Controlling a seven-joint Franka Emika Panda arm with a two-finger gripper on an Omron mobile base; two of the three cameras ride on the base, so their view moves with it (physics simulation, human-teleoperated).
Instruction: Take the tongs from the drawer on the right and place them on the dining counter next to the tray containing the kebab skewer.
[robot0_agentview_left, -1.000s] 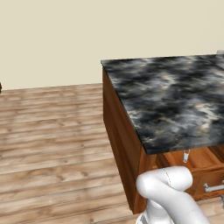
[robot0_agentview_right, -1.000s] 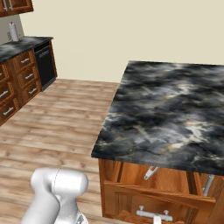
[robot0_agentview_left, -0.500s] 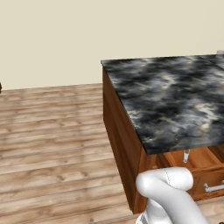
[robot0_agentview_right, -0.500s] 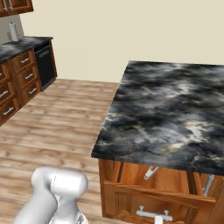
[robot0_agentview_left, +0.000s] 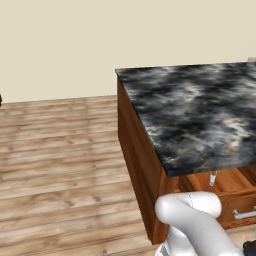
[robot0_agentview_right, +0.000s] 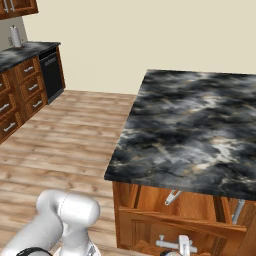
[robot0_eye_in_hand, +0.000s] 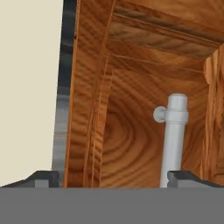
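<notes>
Hand view looks at a wooden drawer front (robot0_eye_in_hand: 131, 131) with its grey handle (robot0_eye_in_hand: 174, 140) close ahead, the gripper (robot0_eye_in_hand: 114, 177) spread wide and empty, so the tongs, seen in the open drawer, are not yet fetched to the dining counter (robot0_agentview_right: 200, 125).

Glossy white rounded arm (robot0_agentview_left: 192, 222), thin seams at its joints.

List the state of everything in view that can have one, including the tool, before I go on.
tool: open, tips wide apart, nothing between them, facing the drawer front.
drawer handle: grey bar, ungrasped, close to one fingertip.
drawer: under the counter's edge; it is pulled out.
dining counter: bare black marbled top in the part seen.
dishwasher: door closed.
</notes>
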